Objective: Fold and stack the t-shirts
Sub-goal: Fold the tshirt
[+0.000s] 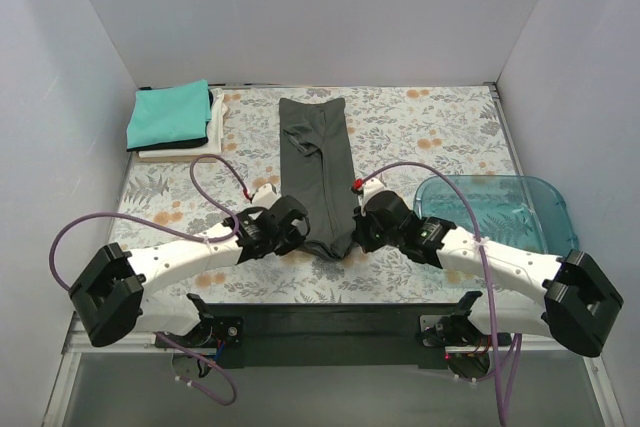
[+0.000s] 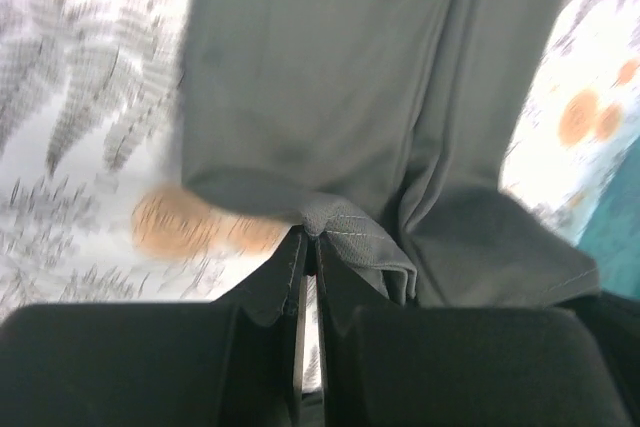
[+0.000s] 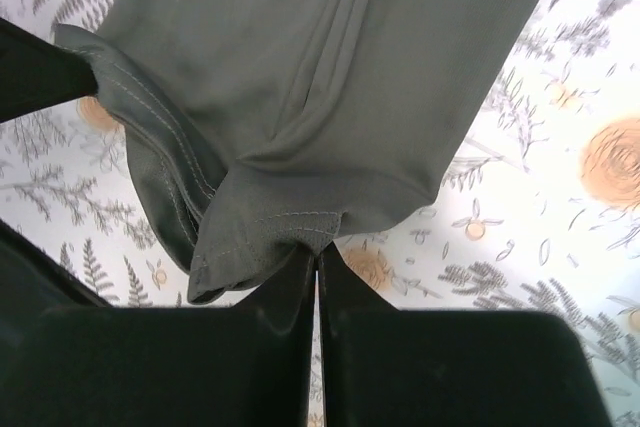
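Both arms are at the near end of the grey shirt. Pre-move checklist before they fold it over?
1. Left tool shut on the near edge of the grey shirt: ok.
2. Right tool shut on the same edge: ok.
3. Shirt laid out as one long strip: ok.
4. Near edge flat between the two grips: not ok, it sags and curls.
5. Stack of folded shirts apart from the strip, at far left: ok.
6. Right arm clear of the tub: cannot tell, they overlap in the top view.
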Controlling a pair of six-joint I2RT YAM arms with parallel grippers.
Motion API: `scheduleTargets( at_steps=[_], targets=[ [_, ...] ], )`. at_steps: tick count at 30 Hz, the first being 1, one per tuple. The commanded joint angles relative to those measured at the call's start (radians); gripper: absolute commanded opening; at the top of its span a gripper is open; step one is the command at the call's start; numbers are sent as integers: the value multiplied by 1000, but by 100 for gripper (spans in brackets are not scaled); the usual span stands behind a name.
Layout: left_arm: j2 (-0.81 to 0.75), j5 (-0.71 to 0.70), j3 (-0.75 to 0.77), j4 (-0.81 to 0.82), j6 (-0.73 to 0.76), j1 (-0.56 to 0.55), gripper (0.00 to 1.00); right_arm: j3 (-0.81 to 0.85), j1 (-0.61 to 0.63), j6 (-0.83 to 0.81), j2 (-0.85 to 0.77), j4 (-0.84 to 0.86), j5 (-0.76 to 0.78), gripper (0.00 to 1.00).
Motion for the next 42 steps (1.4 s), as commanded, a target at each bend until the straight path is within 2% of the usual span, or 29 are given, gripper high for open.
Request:
scheduleTargets(
  at_steps=[1, 10, 19, 23, 29, 34, 42],
  targets=[
    [41, -38, 86, 60, 97, 62, 0, 89, -47, -49, 43, 24, 9, 1],
    [185, -14, 247, 149, 243, 221, 0, 297, -194, -115, 224, 24, -56, 1],
    [399, 12, 452, 157, 306, 338, 0, 555, -308, -175, 444, 14, -120, 1],
    [448, 23, 504, 161, 301, 390, 0, 646, -348, -193, 532, 7, -209, 1],
    [498, 29, 567, 174, 343, 441, 0, 774, -371, -233, 636, -18, -225, 1],
    [564, 109, 619, 178, 373, 478, 0, 828, -394, -238, 699, -32, -203, 1],
    [662, 89, 693, 169, 398, 501, 1, 936, -440, -259, 856, -32, -246, 1]
  ],
)
